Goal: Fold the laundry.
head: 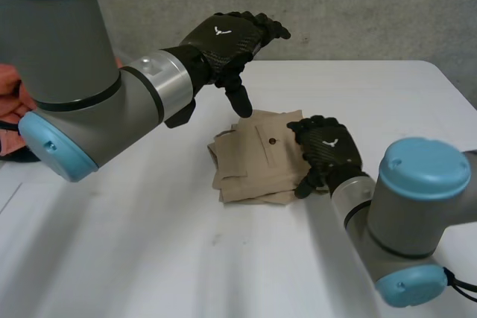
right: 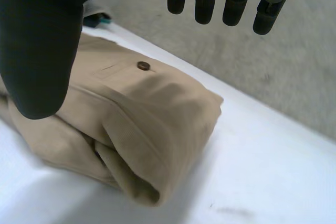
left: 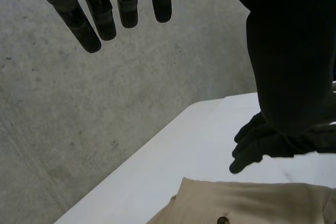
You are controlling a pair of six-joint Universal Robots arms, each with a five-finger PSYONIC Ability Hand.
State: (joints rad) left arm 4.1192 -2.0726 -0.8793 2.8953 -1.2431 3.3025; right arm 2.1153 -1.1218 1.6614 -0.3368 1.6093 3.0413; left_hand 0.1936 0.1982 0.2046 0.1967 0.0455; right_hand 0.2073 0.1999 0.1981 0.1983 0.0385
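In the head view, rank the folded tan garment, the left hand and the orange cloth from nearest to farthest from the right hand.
1. The folded tan garment: directly beside the right hand, on the table's middle.
2. The left hand: raised above the garment's far edge.
3. The orange cloth: farthest, off at the robot's left side.

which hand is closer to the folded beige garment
Right. The right hand sits low over the right edge of the folded beige garment; the left hand hangs raised above its far corner, thumb pointing down.
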